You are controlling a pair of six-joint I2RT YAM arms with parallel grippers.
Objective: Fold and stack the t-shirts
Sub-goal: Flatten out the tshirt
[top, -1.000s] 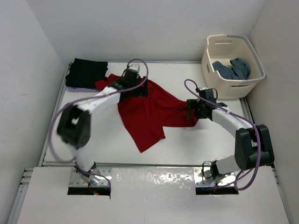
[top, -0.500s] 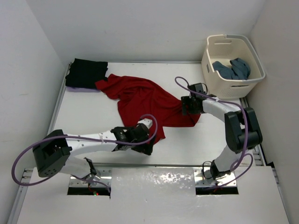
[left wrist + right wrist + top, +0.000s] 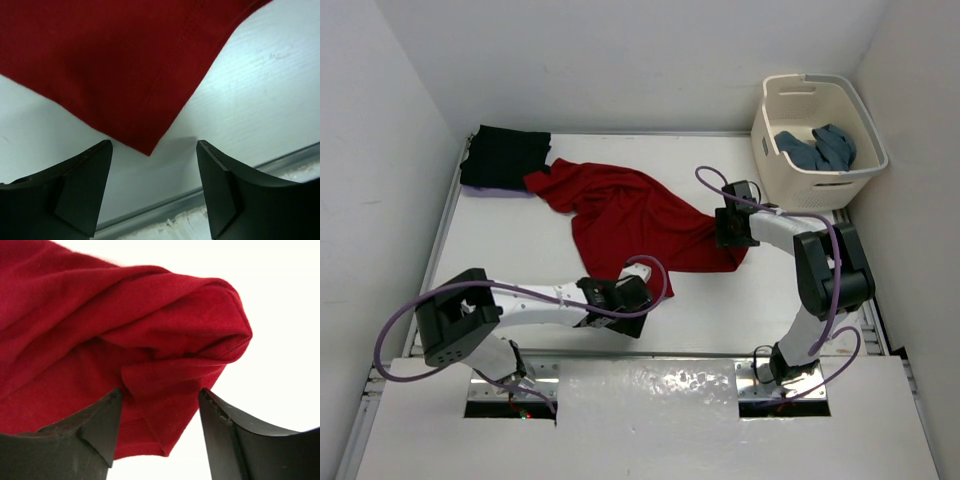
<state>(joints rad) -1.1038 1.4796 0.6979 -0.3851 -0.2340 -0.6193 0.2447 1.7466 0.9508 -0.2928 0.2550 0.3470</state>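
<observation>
You will find nothing to read here: no lettering, label, brand mark, number or sign can be made out in any of the three views. The red cloth t-shirt [image 3: 630, 215] shows as plain fabric wherever you see it, and the walls of the cream plastic laundry basket [image 3: 810, 192] carry no legible marking at this size.
</observation>
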